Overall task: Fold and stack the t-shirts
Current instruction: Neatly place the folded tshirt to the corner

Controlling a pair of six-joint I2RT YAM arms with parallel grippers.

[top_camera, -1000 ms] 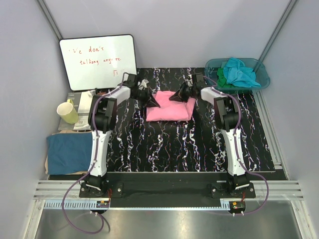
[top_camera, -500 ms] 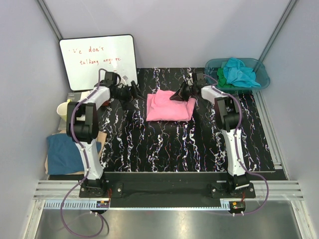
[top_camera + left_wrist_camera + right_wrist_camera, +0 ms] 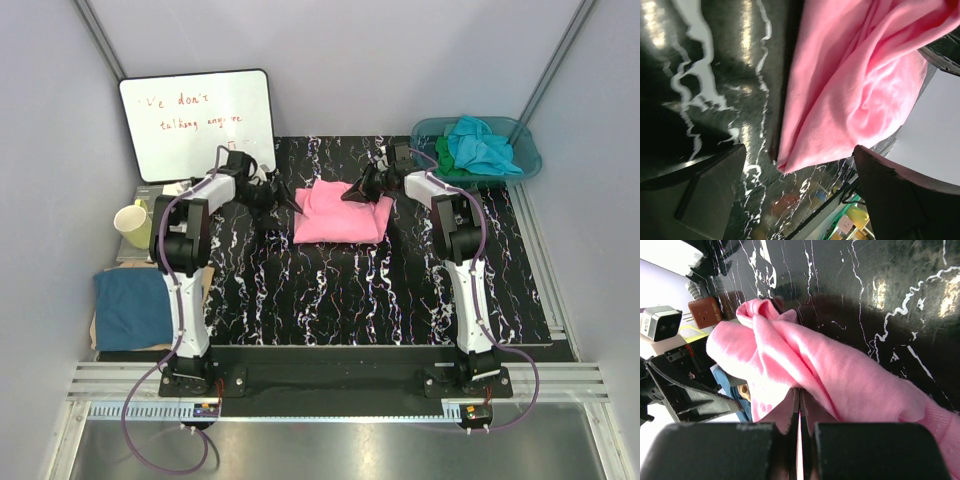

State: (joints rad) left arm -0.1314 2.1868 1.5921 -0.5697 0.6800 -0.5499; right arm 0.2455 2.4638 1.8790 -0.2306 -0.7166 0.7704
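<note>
Reaching out from its base at the near edge, the left arm runs up the counter's (image 3: 350, 290) left side, bends at the elbow and angles its forearm inward, so the left tool (image 3: 278, 197) sits low just beside the far left corner of the pink t-shirt (image 3: 338, 215). From the wrist view its two fingers (image 3: 710, 190) stand spread wide, with the shirt's edge lying loose on the counter between them and nothing gripped. The right arm mirrors it along the right side, elbow bent and forearm turned inward, and the right tool (image 3: 358, 192) is clamped tight on a fold of pink cloth near the middle of the shirt's far part; the wrist view shows the fabric pinched between the closed fingers (image 3: 740, 440). The pink t-shirt lies bunched into a rough rectangle in the far middle of the counter. At the far right corner a teal basin (image 3: 428, 128) holds a turquoise t-shirt (image 3: 480, 148) over a green t-shirt (image 3: 450, 165). A dark blue t-shirt (image 3: 135, 305) lies off the counter's left edge, with a mug (image 3: 135, 225) and a whiteboard (image 3: 195, 120) farther back.
</note>
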